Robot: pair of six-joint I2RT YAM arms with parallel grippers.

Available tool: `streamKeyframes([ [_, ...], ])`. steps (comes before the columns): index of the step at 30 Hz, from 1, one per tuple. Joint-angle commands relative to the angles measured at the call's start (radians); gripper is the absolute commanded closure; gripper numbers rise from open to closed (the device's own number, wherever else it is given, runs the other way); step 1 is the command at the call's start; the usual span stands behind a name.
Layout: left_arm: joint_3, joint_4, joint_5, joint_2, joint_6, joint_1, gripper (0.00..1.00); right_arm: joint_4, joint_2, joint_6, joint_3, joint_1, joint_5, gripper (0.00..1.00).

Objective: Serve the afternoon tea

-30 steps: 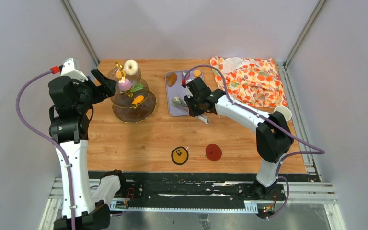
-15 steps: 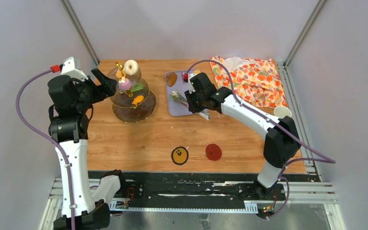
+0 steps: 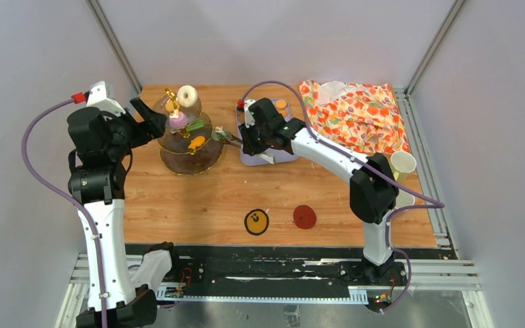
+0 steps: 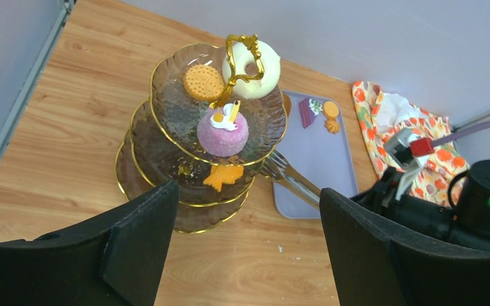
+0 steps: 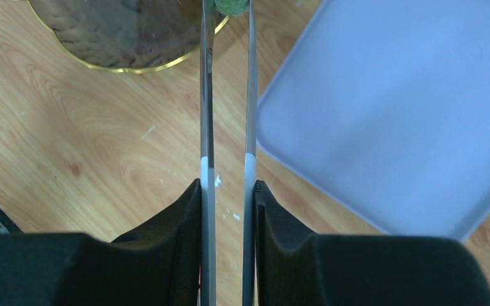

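Left gripper (image 3: 152, 117): released, jaws wide, held just left of the three-tier glass stand (image 4: 166, 159) and touching nothing I can see.

Right gripper (image 5: 228, 186): clenched on the metal tongs (image 5: 207, 95), both blades pinched between its fingers. The tong tips grip a small green piece (image 5: 231, 6) at the stand's right edge, over the gold rim of the bottom plate.

The stand is at the rear left of the tabletop (image 3: 198, 198). Its top tier carries a white donut (image 4: 256, 60), an orange biscuit (image 4: 204, 81) and a purple cake (image 4: 223, 132). An orange pastry (image 4: 224, 176) sits on the tier below.

The lilac tray (image 4: 319, 159) lies just right of the stand, with a purple piece (image 4: 307, 113) and an orange piece (image 4: 330, 112) at its far end. Two mugs stand at the right edge.
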Motion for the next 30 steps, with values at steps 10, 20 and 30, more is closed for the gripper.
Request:
streamKeyframes([
  [10, 0.034, -0.001, 0.004, 0.007, 0.011, -0.006, 0.15, 0.114, 0.229, 0.046, 0.227, 0.042, -0.071, 0.93],
  [20, 0.028, -0.005, -0.005, -0.001, 0.013, -0.005, 0.15, 0.16, 0.359, 0.07, 0.349, 0.049, -0.094, 0.76],
  [30, 0.032, -0.006, -0.001, -0.005, 0.017, -0.006, 0.15, 0.143, 0.346, 0.06, 0.354, 0.058, -0.112, 0.57],
])
